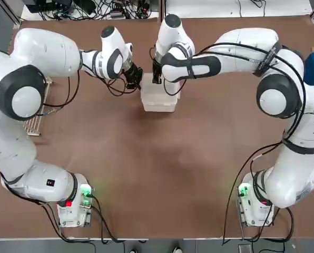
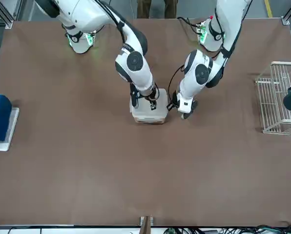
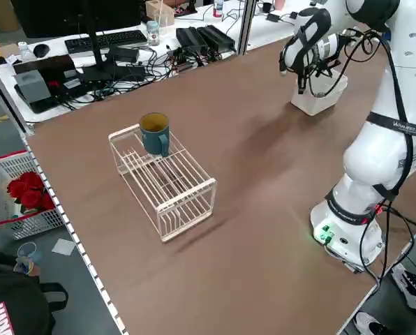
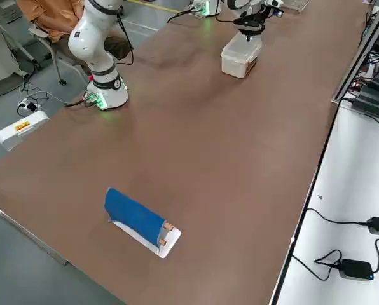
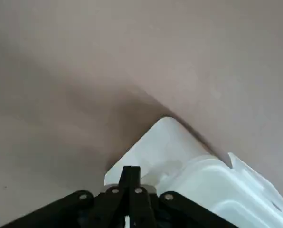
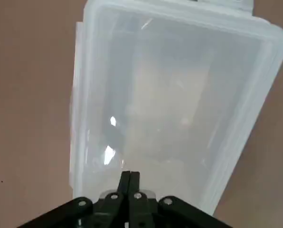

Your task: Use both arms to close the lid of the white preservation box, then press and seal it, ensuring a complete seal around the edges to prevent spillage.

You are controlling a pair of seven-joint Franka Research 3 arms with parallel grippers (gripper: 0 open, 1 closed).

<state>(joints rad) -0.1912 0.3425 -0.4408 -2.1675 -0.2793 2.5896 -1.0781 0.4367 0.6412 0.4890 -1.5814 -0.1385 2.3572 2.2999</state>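
Observation:
The white preservation box (image 1: 158,100) stands at the table's far middle with the lid (image 6: 174,104) lying flat on it. My right gripper (image 6: 130,183) is shut, its tips down on the lid near one short end, as the front view also has it (image 2: 153,103). On the box's left side my left gripper (image 5: 131,176) is shut too, its tips over a small latch flap (image 5: 155,145) that juts out at the edge. From overhead the left gripper (image 1: 135,79) sits just beside the box and the right gripper (image 1: 157,78) above its far end.
A white wire rack (image 3: 162,178) with a blue mug (image 3: 154,132) on it stands near the table's left edge. A blue roll on a white base (image 4: 135,216) lies at the right edge. Cables and equipment line the far side.

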